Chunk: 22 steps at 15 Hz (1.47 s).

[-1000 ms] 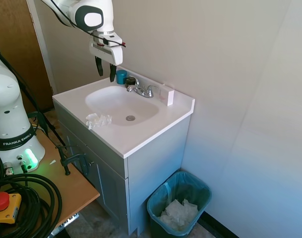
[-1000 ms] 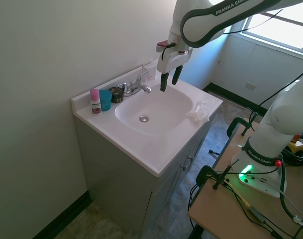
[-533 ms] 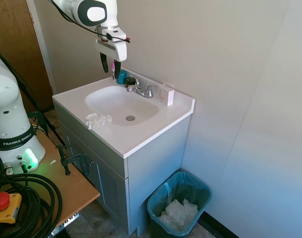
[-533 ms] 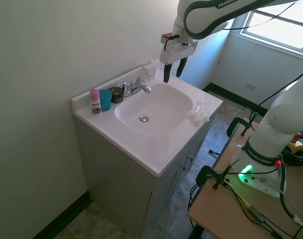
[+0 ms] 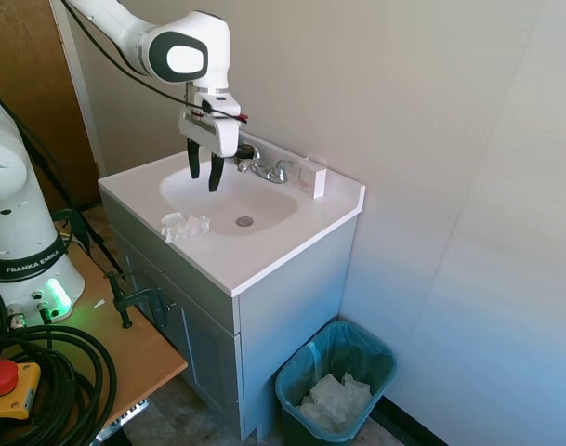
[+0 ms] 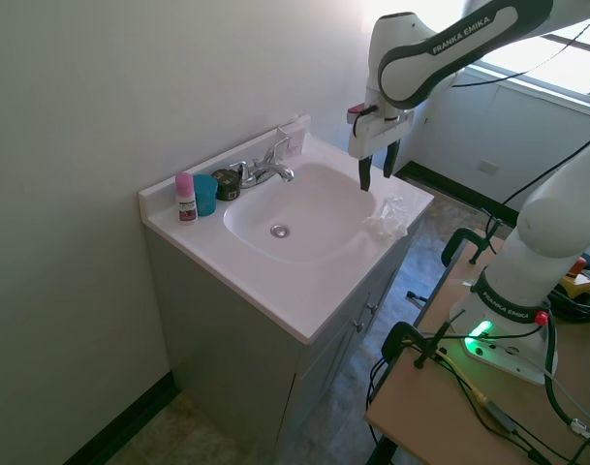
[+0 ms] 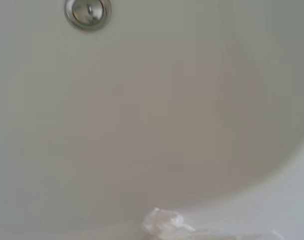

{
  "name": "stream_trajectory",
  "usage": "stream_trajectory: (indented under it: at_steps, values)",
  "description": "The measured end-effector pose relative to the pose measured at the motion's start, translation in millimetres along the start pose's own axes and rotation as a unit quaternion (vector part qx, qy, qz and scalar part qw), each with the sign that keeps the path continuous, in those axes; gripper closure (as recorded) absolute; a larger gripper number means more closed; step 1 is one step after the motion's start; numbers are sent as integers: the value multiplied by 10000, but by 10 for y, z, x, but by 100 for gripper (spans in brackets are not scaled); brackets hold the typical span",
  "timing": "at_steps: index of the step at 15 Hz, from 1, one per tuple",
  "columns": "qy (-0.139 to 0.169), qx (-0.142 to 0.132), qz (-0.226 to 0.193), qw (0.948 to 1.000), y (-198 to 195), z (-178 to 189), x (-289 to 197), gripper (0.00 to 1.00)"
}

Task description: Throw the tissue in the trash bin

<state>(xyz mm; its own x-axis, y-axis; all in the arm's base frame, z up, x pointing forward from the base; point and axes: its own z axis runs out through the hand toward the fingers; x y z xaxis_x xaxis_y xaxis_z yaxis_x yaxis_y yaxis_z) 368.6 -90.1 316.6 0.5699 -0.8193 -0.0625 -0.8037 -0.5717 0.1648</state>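
Gripper (image 5: 204, 178) lowered, spread, above crumpled tissue (image 5: 184, 225).

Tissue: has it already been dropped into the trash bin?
No, the tissue lies on the counter at the sink's front rim, outside the trash bin.

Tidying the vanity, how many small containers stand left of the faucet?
3: a pink-capped bottle at the far end, a teal cup beside it, a dark jar nearest the faucet. Nothing seems hidden.
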Motion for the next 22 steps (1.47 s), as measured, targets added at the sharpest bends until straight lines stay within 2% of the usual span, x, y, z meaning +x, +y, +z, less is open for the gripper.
stream_trajectory:
  at_steps: [6,7,13,22]
  values:
    - [-370,-226,-260,9987,95,568,117,0]
    - [-406,-250,-281,9985,81,658,127,100]
    - [-466,-282,-403,9977,-3,844,100,100]
    - [-557,37,-344,9979,-48,809,118,100]
